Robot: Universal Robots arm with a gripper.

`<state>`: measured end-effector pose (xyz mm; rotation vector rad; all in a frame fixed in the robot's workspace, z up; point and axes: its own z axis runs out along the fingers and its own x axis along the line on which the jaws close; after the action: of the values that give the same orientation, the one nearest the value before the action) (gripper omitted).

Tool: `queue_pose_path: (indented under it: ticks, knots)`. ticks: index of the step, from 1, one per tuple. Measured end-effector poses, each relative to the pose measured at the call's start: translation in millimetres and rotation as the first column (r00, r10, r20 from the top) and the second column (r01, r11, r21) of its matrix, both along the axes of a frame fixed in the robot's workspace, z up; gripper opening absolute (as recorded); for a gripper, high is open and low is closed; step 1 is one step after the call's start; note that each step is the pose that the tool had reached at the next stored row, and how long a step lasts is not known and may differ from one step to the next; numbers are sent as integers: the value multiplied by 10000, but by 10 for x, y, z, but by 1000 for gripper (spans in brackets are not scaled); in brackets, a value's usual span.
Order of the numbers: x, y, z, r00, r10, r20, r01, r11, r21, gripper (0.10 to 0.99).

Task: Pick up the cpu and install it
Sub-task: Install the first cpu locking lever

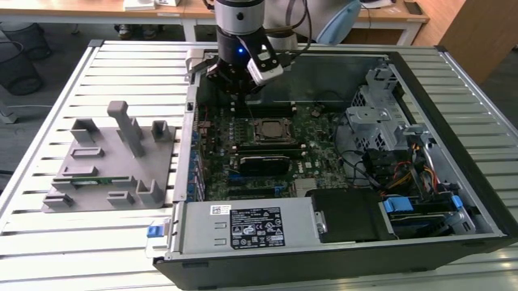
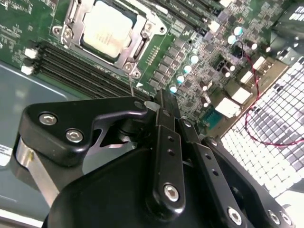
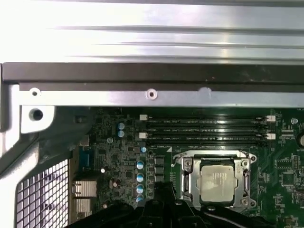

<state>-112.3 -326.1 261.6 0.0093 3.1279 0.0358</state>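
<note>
**CPU seated in its socket, gripper hovering above the board**

The cpu (image 3: pixel 219 182), a small flat square chip with a silvery-white metal top, lies level inside the black motherboard socket with its metal frame (image 3: pixel 214 156), at the lower right of the first wrist view and the upper left of the second wrist view (image 2: pixel 107 29). In the exterior view it sits just above the centre of the frame (image 1: pixel 270 130), inside the open black computer case (image 1: pixel 453 200).

By its look the chip is light, stiff and thin, with a smooth top that offers little purchase. Its underside contacts are likely fragile, so the sensible hold is across two opposite edges, kept level and never forced.

The black gripper (image 2: pixel 164 102) hangs from the arm at the upper centre of the exterior view (image 1: pixel 235 82), pointing down, above the green motherboard (image 3: pixel 114 161) and near the case's rear wall. It is apart from the chip. In the second wrist view its fingers (image 2: pixel 166 123) lie pressed together with nothing between them.

A grey plastic parts fixture (image 1: pixel 109 163) stands on the slatted metal table (image 1: pixel 48 242) at the exterior view's left.
</note>
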Motion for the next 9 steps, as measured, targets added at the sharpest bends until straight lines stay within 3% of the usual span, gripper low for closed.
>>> queue_pose_path:
  ticks: [9]
  knots:
    - [-28,129,-36,10000,-1,0,1,10000,1,106]
